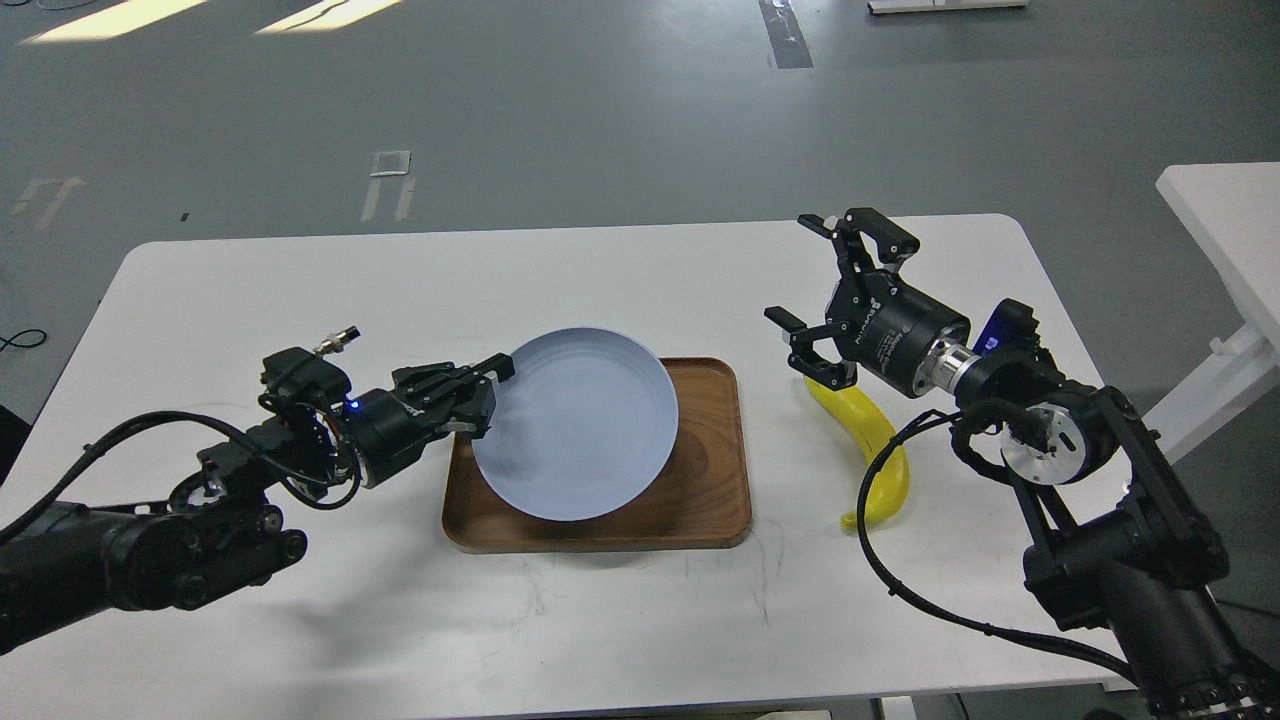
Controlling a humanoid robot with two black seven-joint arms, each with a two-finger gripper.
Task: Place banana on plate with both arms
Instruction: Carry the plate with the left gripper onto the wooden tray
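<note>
The pale blue plate is held tilted above the brown wooden tray, gripped at its left rim by my left gripper, which is shut on it. The yellow banana lies on the white table to the right of the tray. My right gripper is open, its fingers spread, hovering well above the table without holding the banana.
The white table carries the tray at its middle. A second white table stands off to the right. My right arm's cable loops over the table near the banana's near end.
</note>
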